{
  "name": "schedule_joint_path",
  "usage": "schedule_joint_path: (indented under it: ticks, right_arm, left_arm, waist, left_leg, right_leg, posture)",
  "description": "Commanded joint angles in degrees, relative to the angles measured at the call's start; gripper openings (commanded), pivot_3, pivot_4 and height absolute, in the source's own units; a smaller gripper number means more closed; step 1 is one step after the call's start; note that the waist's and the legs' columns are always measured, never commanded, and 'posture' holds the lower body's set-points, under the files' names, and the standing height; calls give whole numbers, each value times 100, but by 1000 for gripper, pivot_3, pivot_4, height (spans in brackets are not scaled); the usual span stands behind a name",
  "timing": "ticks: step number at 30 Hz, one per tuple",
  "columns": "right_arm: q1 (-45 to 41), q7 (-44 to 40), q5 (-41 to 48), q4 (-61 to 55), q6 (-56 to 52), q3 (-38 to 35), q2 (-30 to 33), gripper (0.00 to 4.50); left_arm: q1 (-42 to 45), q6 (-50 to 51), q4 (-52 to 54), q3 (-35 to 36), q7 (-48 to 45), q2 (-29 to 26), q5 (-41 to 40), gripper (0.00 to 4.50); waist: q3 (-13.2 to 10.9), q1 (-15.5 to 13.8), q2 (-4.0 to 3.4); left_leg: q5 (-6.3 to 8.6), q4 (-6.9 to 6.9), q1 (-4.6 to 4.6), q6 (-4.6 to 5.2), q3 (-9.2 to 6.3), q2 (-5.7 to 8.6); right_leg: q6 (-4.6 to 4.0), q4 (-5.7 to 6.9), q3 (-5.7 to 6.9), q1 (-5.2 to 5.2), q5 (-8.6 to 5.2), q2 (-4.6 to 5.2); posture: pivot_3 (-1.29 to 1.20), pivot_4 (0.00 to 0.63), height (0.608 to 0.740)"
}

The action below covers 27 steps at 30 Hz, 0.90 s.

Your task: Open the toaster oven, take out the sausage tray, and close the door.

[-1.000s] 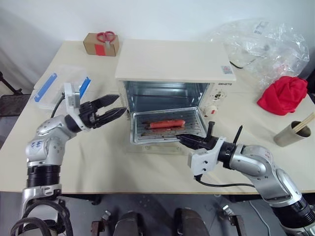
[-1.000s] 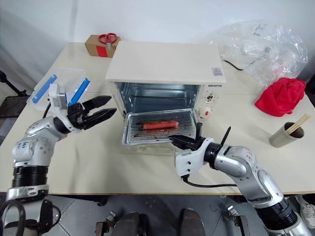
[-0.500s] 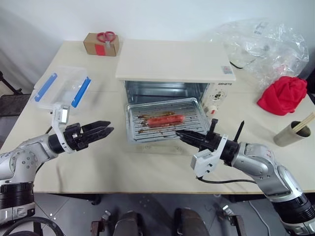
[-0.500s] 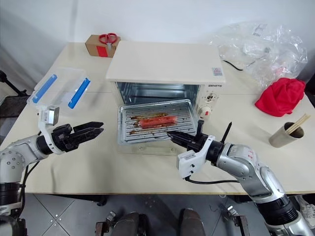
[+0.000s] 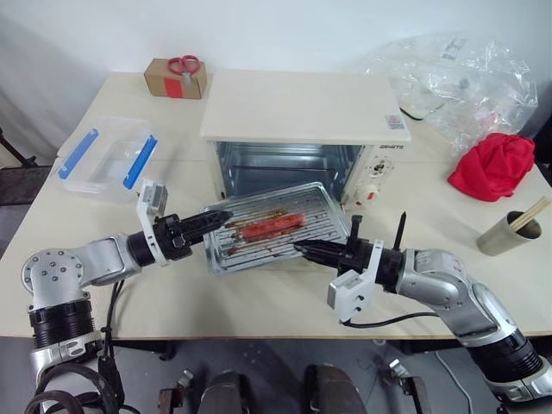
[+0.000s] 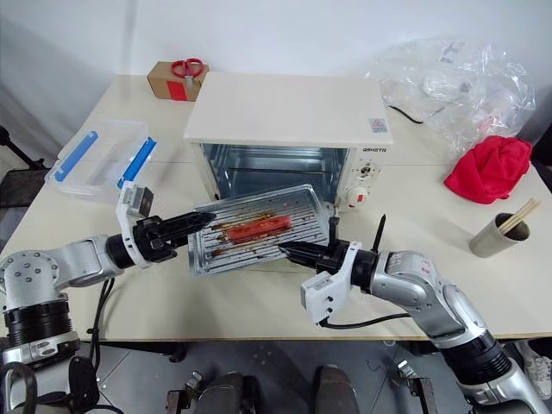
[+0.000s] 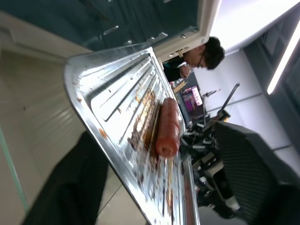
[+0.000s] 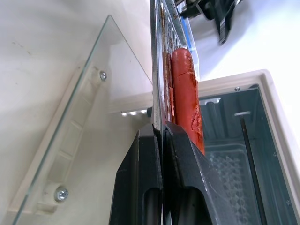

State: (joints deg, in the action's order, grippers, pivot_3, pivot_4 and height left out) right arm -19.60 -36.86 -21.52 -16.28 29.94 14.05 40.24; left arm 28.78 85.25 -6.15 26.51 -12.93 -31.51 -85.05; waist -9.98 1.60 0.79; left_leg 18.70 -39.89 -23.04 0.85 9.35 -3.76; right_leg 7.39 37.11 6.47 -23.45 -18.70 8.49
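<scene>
The cream toaster oven [image 5: 302, 108] stands open at the table's middle. Its glass door [image 8: 75, 136] lies flat in front. The silver sausage tray [image 5: 241, 250] is outside the oven, lifted over the door and tilted, with the red-orange sausage [image 5: 272, 229] on it. My right gripper [image 5: 302, 248] is shut on the tray's near rim, seen edge-on in the right wrist view [image 8: 161, 129]. My left gripper [image 5: 216, 221] is at the tray's left end. Its fingers [image 7: 70, 187] stand apart with the rim between them, one under the tray and one above.
A clear plastic box with blue clips [image 5: 103, 159] sits at the left. A cardboard box with red scissors [image 5: 177, 76] is at the back left. A crumpled plastic bag [image 5: 466, 78], a red cloth [image 5: 493, 166] and a cup of chopsticks [image 5: 511, 233] stand on the right. A person [image 7: 206, 54] is to the right of the table.
The tray has come fully out of the oven toward me and to the left, and now tilts. My left gripper swung in from the left, rolled over and reached the tray's left end.
</scene>
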Motion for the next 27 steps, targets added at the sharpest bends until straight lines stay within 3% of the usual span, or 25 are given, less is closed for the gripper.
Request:
schedule_joint_path:
  ticks: [1, 8, 12, 19, 24, 27]
  right_arm:
    - [-109, 33, 133, -100, 96, -86, -27, 39]
    - [-135, -8, 211, -98, 170, -48, -27, 39]
    - [-70, -335, 893, -206, -249, -89, -50, 39]
    - [-194, -420, 1127, -166, -167, -201, -26, 2162]
    - [-105, -614, 1628, -28, 34, -439, 202, 3866]
    - [86, -736, 1932, 320, 298, -734, 505, 3866]
  left_arm:
    - [-106, 41, -130, -136, 581, -180, -1038, 1948]
    - [-490, -941, -59, -743, 1753, -334, -2770, 25]
    - [-642, -1224, 59, -763, 2145, -221, -2795, 25]
    - [-894, -1142, 148, -702, 2252, 69, -2795, 0]
    - [-1080, -1235, 76, -205, 2761, 649, -2795, 0]
    - [-1314, -1071, 130, 117, 2449, 713, -2795, 0]
  waist:
    - [0, 1, 0]
    - [0, 0, 0]
    - [0, -9, 0]
    - [0, -4, 0]
    - [0, -8, 0]
    - [1, -9, 1]
  left_leg:
    - [0, 0, 0, 0, 0, 0]
    - [0, -2, 2, 0, -5, -1]
    - [0, -7, 3, 0, -16, 6]
    - [0, -6, 4, 0, -15, 8]
    - [0, -7, 6, 0, -15, 6]
    - [0, -7, 6, 0, -15, 8]
  right_leg:
    - [0, 0, -1, 0, 0, 0]
    - [0, 1, -14, 3, 0, 3]
    - [0, -1, -15, 14, 0, 2]
    - [0, -3, -13, 15, 0, -4]
    - [0, -8, -14, 20, 0, -5]
    - [0, -14, -14, 24, 0, -5]
  posture:
    - [0, 150, 740]
    - [0, 150, 740]
    - [0, 150, 740]
    - [0, 150, 740]
    - [0, 150, 740]
    - [0, 150, 740]
